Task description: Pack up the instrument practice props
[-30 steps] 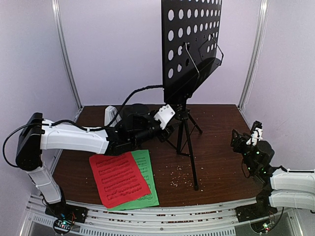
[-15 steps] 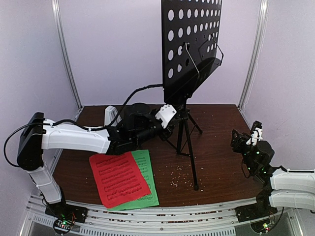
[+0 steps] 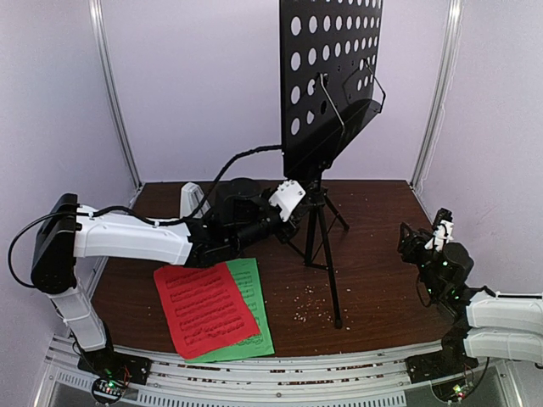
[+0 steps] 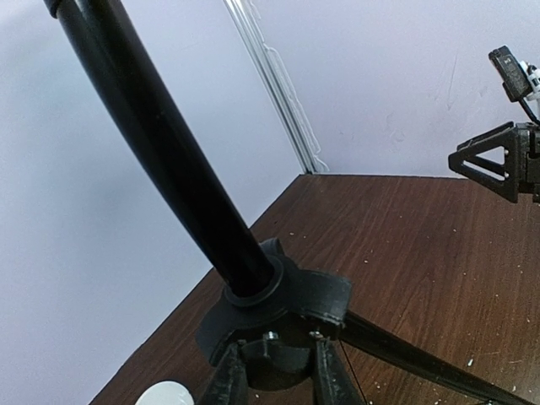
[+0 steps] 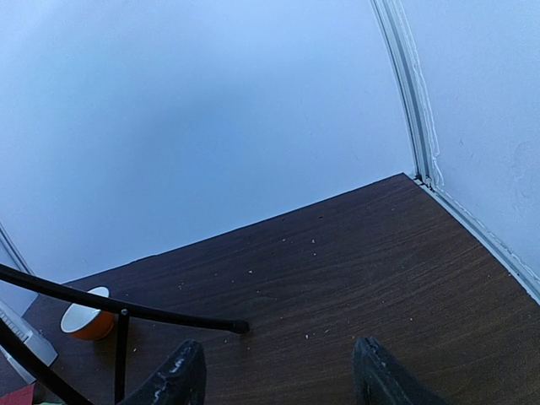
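The right end effector (image 5: 278,378) stands with its two dark fingertips (image 5: 181,375) spread apart and nothing between them, above a dark wooden surface (image 5: 354,253) dotted with pale crumbs. A thin black tripod leg (image 5: 152,310) reaches in from the left, ending in a rounded foot. It crosses a white-and-orange bowl (image 5: 89,325) near the left edge.

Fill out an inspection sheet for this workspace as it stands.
Surface: dark wooden table, scattered pale crumbs.
Job's things: music stand upright mid-table; red page overlapping green page, front left; metronome mostly hidden behind the left arm.
Clutter: white-and-orange bowl beyond a tripod leg.
Grippers: left gripper at the stand's pole by the tripod hub, grip unclear; right gripper open, empty.
Cables: black cable arching above the left arm.
Surroundings: pale walls, metal corner posts.
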Controlling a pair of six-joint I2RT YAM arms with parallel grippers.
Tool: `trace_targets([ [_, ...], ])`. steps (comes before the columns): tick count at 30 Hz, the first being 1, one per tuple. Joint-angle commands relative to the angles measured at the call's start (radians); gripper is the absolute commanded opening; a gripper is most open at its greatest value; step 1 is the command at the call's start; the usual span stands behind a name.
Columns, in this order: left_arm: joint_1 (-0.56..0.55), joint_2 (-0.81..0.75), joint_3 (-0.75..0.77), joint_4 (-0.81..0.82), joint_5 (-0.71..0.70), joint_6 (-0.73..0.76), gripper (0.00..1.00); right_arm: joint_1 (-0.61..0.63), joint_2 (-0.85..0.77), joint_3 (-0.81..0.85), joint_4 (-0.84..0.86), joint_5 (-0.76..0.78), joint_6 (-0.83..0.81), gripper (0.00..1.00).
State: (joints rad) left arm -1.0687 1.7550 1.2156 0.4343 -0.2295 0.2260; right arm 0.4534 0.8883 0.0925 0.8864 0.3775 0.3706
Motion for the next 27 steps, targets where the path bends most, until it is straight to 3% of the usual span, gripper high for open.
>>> trace_targets([
  [1,-0.002,0.004,0.016,0.054,-0.006,-0.035,0.17,-0.002,-0.012,-0.002,0.014,0.007,0.006,0.62],
  [9,0.016,-0.030,-0.019,0.047,0.086,-0.249,0.08,-0.004,-0.021,-0.002,0.008,0.006,0.010,0.62],
  [17,0.110,-0.064,-0.066,0.029,0.323,-0.762,0.06,-0.004,-0.019,-0.002,0.008,0.006,0.013,0.63],
  [20,0.122,-0.073,-0.084,0.033,0.344,-0.868,0.07,-0.003,-0.016,-0.002,0.009,0.005,0.013,0.63],
  [22,0.122,-0.078,-0.090,0.020,0.323,-0.895,0.12,-0.004,-0.013,0.001,0.010,0.005,0.013,0.63],
  [27,0.122,-0.090,-0.089,0.013,0.314,-0.858,0.40,-0.004,-0.009,0.002,0.007,0.006,0.014,0.63],
])
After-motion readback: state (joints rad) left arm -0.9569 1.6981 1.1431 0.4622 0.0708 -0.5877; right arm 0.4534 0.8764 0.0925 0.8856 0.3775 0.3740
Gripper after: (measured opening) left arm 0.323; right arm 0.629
